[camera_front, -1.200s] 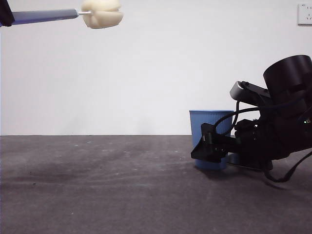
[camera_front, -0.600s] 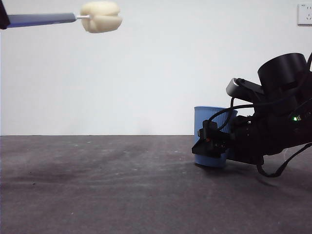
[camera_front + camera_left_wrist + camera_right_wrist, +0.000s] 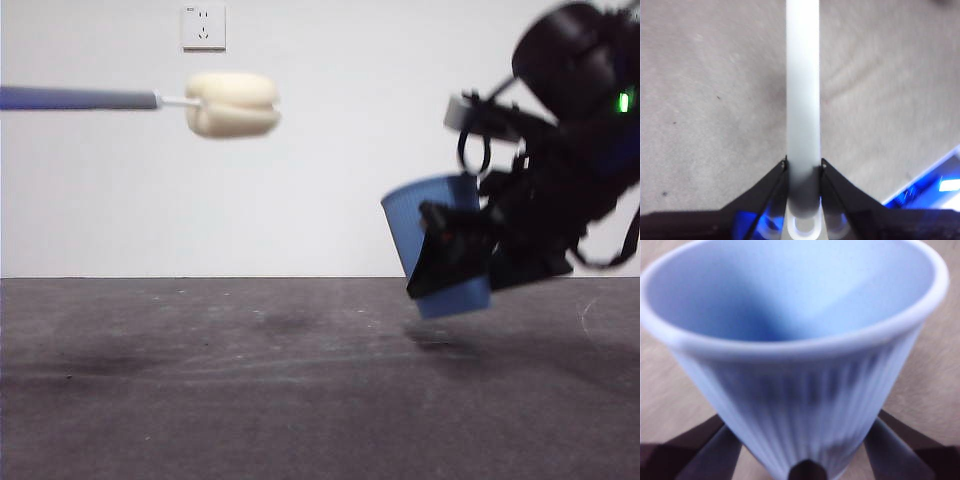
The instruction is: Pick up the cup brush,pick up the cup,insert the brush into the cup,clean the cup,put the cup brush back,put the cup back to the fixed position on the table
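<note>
Blue ribbed cup [image 3: 430,235] was clear of the table [image 3: 250,390], tilted with its mouth leaning away from the right gripper [image 3: 450,262], whose black jaws were clamped on its lower wall; the right wrist view showed the cup [image 3: 800,365] large and blurred between them. Grey handle of the cup brush [image 3: 150,100] lay level high above the table, cream sponge head toward the cup but well apart, left gripper [image 3: 803,172] pinched tight on the handle [image 3: 802,85]
</note>
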